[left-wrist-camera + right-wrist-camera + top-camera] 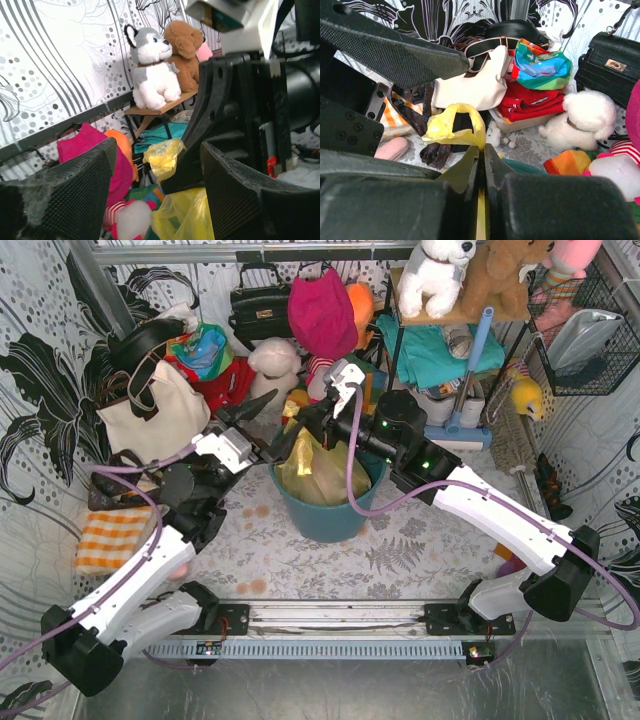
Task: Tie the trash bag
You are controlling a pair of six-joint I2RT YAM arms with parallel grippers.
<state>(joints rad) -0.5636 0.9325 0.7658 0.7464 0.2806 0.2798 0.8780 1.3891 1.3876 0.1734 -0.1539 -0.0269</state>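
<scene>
Right hand clamps a strip of the trash bag; left hand gapes empty; teal bin mid-frame, toys crowding behind.

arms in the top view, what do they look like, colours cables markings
Both the left arm and right arm have white link shells with black joints. A purple cable runs along each. Green lights glow on the right arm's black section. Jaws: black, textured.
</scene>
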